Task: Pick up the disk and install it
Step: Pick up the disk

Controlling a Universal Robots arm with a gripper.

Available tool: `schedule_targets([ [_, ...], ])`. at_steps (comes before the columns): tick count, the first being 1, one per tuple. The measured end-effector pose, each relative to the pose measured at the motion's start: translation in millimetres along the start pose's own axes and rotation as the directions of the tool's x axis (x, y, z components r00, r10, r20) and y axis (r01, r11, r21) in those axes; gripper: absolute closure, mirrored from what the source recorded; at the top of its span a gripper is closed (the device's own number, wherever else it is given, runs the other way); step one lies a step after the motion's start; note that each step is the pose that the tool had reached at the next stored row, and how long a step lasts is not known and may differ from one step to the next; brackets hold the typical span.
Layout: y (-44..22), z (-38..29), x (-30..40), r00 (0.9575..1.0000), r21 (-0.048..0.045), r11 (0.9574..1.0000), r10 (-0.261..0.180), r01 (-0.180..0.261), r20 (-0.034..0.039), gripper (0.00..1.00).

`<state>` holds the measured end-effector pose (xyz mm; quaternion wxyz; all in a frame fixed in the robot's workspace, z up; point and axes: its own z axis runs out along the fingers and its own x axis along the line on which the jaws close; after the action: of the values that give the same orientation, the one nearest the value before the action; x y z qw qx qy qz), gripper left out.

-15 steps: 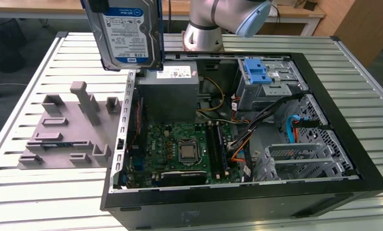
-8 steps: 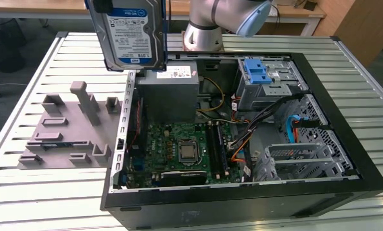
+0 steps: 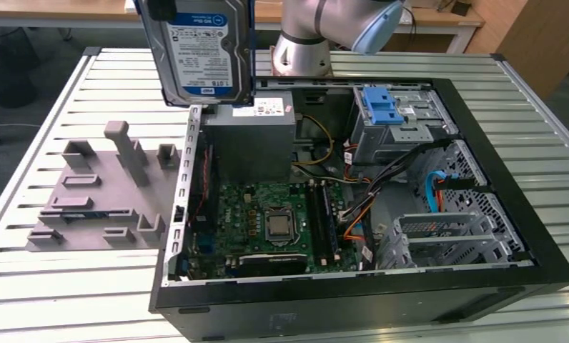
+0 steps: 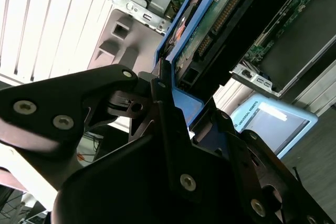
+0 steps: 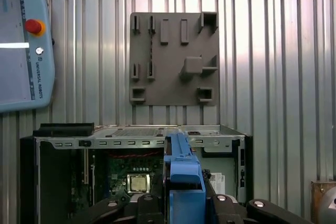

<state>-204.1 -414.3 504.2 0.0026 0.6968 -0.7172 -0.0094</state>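
Disk point(image 3: 196, 53) hung nearest the exterior camera, upright in the air at the top of that view, label side out. It carried one blue-and-white printed label with a blue band low on it, and blue carrier edges ran down its sides. Jaws were shut tight on it. In the first wrist view the black jaws pinched the disk's blue carrier point(image 5: 182, 174) from both sides. In the second wrist view its green circuit-board face point(image 4: 210, 19) showed beyond them. Position: raised above the back corner of the one open PC case point(image 3: 513, 271), toward the exterior view's left. It was over the grey power supply point(image 3: 251, 143) and well apart from the drive bays on the exterior view's right. Power supply had one white sticker point(image 3: 265, 108) with print on it. Inside the case I counted one motherboard point(image 3: 256, 207), one CPU point(image 3: 279, 226), one blue ridged latch point(image 3: 382, 107) on top of the bays, one blue cable point(image 3: 427, 187), one bundle of orange wires point(image 3: 356, 214) and one perforated metal cage point(image 3: 447, 236). One grey fixture plate point(image 3: 93, 193) with raised pegs and pockets lay on the slatted metal bench point(image 3: 56, 300), just beside the case on the exterior view's left. One light-blue teach pendant point(image 5: 21, 45) with one red button point(image 5: 32, 26) and lettering down its edge lay on the bench too. Arm's silver base point(image 3: 304, 43) stood behind the case.
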Motion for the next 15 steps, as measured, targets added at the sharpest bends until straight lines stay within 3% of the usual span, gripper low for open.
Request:
schedule_targets([
  [15,-15.5,0.0,2.1,1.0000,0.0000,1.0000,0.000,0.000,0.0000,0.64],
])
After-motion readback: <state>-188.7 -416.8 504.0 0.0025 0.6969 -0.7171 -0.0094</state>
